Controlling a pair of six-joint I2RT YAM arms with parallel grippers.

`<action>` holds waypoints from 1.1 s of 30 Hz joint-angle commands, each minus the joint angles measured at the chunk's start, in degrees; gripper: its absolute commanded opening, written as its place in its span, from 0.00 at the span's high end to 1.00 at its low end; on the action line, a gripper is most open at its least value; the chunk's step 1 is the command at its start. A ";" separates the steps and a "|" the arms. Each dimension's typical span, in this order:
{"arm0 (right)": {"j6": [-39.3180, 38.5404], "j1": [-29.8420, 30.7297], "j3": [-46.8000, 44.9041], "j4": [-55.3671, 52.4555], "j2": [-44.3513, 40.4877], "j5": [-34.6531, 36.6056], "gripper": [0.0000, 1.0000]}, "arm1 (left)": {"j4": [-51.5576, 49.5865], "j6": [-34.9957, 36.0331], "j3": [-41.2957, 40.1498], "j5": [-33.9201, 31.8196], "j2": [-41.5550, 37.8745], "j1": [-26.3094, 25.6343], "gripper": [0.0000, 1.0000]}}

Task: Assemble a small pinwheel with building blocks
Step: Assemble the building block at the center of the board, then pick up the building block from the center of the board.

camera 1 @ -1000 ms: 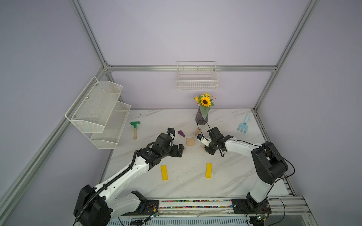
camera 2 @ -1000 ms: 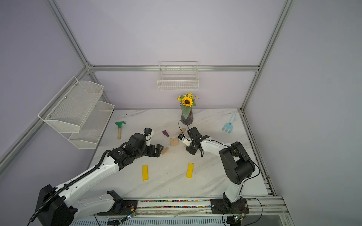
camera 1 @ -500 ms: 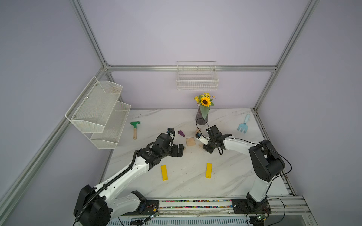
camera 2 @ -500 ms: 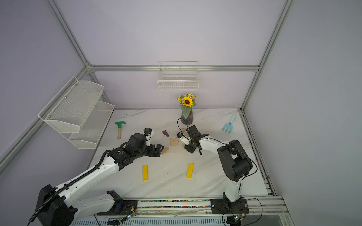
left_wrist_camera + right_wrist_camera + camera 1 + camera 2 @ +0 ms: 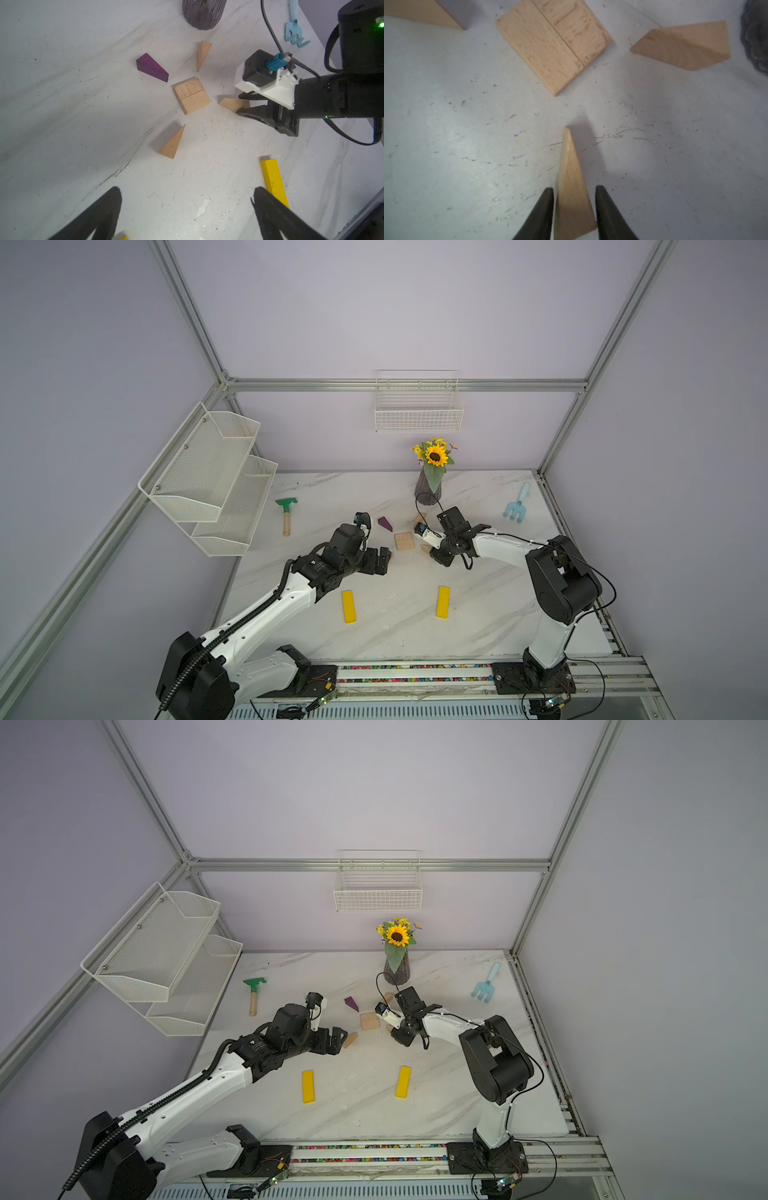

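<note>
Fingers (image 5: 542, 212) of the right gripper (image 5: 573, 189) stand one on each side of a wedge (image 5: 569, 162). They are a little apart, with a thin gap on one side, so they do not squeeze it. The wedge lies flat on the table (image 5: 446, 145). Its thin tip points at the square (image 5: 552, 41), which is two blocks pressed side by side. The right arm (image 5: 498, 545) reaches low and long from the near right edge toward the middle.

The left gripper (image 5: 187, 190) is wide open and holds nothing. It hangs over the table and faces the square. The left arm (image 5: 270, 610) stretches in from the near left corner.

Around the square lie a purple wedge (image 5: 151, 67), a far wedge (image 5: 203, 54) and a near wedge (image 5: 173, 143), close by but not touching it. One yellow bar (image 5: 348, 605) lies by the left arm, and a second bar (image 5: 443, 601) lies by the right arm, well apart.
</note>
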 commanded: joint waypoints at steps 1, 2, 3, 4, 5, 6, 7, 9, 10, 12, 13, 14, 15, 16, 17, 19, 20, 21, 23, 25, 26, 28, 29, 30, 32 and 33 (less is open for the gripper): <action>0.95 -0.15 1.56 0.09 0.12 -0.57 0.56 | 2.55 -1.51 -0.37 0.41 -1.14 0.40 0.00; 1.02 -0.15 1.70 0.28 -0.42 -0.51 0.54 | 2.60 -1.55 -0.37 0.30 -1.29 0.40 0.00; 1.09 -0.15 1.97 0.46 -0.94 -0.50 0.52 | 2.58 -1.52 -0.37 0.17 -1.41 0.40 0.00; 1.20 -0.15 2.08 0.62 -1.47 -0.47 0.50 | 2.58 -1.51 -0.37 0.09 -1.50 0.40 0.00; 1.43 -0.13 2.25 0.67 -2.17 -0.34 0.47 | 2.55 -1.57 -0.37 0.07 -1.60 0.40 0.00; 1.62 -0.15 2.38 0.77 -2.97 -0.06 0.46 | 2.57 -1.58 -0.37 -0.02 -1.68 0.40 0.00; 1.88 -0.15 2.55 0.77 -3.87 0.14 0.44 | 2.66 -1.59 -0.37 0.05 -1.73 0.40 0.00; 3.05 -0.15 2.48 0.49 -6.12 0.63 0.42 | 2.66 -1.59 -0.37 0.07 -1.78 0.40 0.00; 3.95 -0.15 2.32 0.31 -7.25 0.76 0.41 | 2.63 -1.59 -0.37 0.07 -1.77 0.40 0.00; 7.05 -0.15 1.35 0.10 -10.49 0.84 0.40 | 2.56 -1.59 -0.41 0.07 -1.78 0.42 0.00; 9.18 -0.15 0.62 0.22 -11.94 1.05 0.40 | 2.59 -1.59 -0.46 -0.07 -1.77 0.40 0.00; 12.73 -0.15 -0.35 0.35 -13.90 1.08 0.40 | 2.56 -1.50 -0.46 -0.15 -1.82 0.40 0.00; 16.38 -0.15 -1.35 0.51 -15.72 1.02 0.39 | 2.54 -1.42 -0.46 -0.32 -1.86 0.40 0.00; 20.97 -0.15 -2.18 0.44 -17.01 1.10 0.39 | 2.60 -1.42 -0.46 -0.67 -1.86 0.40 0.00; 25.89 -0.06 -3.16 0.13 -18.70 1.10 0.39 | 2.50 -1.42 -0.38 -1.13 -1.95 0.40 0.00; 35.17 0.39 -5.36 -0.57 -21.54 2.52 0.39 | 2.39 -1.37 -0.30 -2.07 -2.03 0.40 0.00; 40.18 0.83 -6.65 -0.89 -22.94 3.21 0.38 | 2.36 -1.25 -0.20 -2.43 -2.03 0.40 0.00; 44.57 1.55 -7.93 -0.93 -24.27 3.34 0.39 | 2.41 -1.00 -0.09 -2.65 -1.95 0.45 0.00; 51.59 4.06 -10.73 -0.13 -26.25 3.74 0.39 | 2.41 -0.64 0.20 -2.68 -1.57 0.44 0.00; 58.07 6.53 -13.12 0.06 -27.13 4.49 0.38 | 2.04 -0.36 0.76 -2.59 -0.84 0.48 0.00; 61.83 7.37 -14.26 -0.51 -26.96 4.79 0.39 | 1.63 -0.45 1.25 -2.62 -0.27 0.49 0.00; 68.21 8.70 -15.97 -1.96 -26.30 5.29 0.39 | 0.86 -0.69 1.94 -2.66 0.45 0.43 0.00; 71.02 9.77 -16.87 -2.31 -26.00 5.55 0.39 | 0.57 -0.73 2.28 -2.58 0.81 0.49 0.00; 73.51 11.10 -17.88 -2.23 -25.85 5.83 0.39 | 0.43 -0.80 2.49 -2.49 0.98 0.48 0.00; 77.24 13.58 -19.43 -1.55 -25.48 5.78 0.40 | 0.58 -0.76 2.47 -2.48 1.30 0.48 0.00; 78.62 14.73 -20.04 -1.46 -25.16 5.88 0.40 | 0.60 -0.76 2.40 -2.48 1.38 0.41 0.00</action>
